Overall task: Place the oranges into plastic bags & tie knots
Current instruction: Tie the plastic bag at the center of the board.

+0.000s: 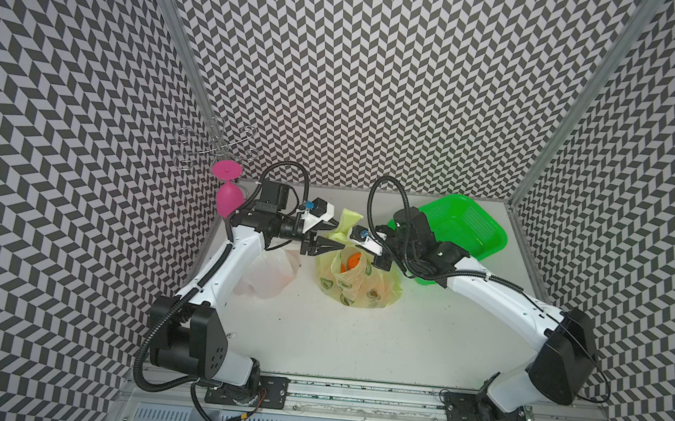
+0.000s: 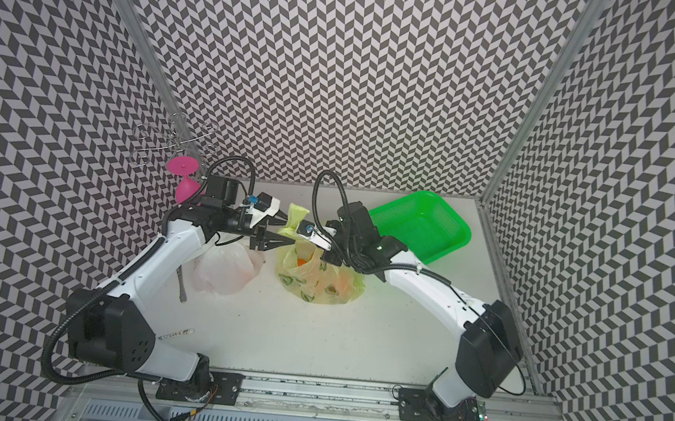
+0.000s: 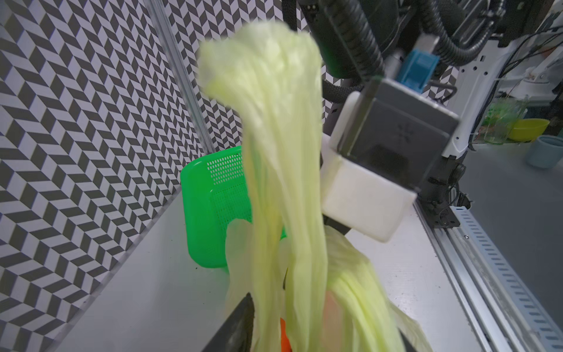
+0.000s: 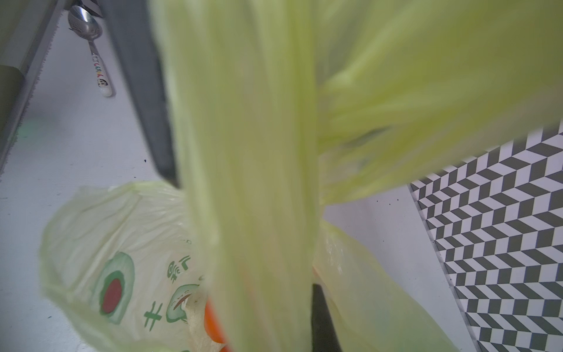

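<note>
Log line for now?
phase: tying yellow-green bag | left gripper: at handle strip, grip unclear | right gripper: shut on handle strip | oranges: in bag

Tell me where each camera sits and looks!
Both top views: high behind the left arm and right arm, looking down over both onto the white table.
Left wrist: on its arm, facing the green mesh plastic basket past a bunched yellowish plastic handle; dark finger shows.
Right wrist: on its arm, facing down that handle onto the avocado-print plastic bag; dark finger shows.
Shared: handle, round orange fruit.
</note>
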### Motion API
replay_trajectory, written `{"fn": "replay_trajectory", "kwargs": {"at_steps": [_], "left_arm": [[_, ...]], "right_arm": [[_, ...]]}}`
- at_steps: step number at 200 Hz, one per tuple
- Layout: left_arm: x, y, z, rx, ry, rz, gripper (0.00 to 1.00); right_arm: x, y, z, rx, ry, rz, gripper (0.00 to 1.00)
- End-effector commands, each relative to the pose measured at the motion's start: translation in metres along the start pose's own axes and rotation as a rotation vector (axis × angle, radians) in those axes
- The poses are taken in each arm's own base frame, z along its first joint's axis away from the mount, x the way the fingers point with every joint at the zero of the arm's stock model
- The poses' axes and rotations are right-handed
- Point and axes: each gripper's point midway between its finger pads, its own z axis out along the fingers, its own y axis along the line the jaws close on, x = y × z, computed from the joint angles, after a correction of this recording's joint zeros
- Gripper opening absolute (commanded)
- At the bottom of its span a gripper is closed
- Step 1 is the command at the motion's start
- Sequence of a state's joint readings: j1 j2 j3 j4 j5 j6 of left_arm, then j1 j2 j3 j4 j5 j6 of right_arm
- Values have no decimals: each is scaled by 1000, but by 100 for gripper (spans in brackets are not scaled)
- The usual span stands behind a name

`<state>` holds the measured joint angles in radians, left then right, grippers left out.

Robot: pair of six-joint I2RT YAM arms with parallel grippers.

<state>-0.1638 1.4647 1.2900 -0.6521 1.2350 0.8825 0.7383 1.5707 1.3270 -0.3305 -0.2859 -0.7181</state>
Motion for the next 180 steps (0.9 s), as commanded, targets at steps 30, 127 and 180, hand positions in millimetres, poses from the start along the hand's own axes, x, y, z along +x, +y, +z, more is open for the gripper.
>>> {"fn": "replay_trajectory", "kwargs": {"at_steps": [30,127,180], "left_arm": [[-2,2,3,27,-14,-23,28],[-6,-5,2,-26,-85,-75,0],[-4,-13,4,-16,-84,4,0]], "right_arm": [[-11,-12,-3,49,-7,-20,3],[-51,-43,-57,190,-115,86,56],[-125,-23,-91,-159,-367,154,91]]}}
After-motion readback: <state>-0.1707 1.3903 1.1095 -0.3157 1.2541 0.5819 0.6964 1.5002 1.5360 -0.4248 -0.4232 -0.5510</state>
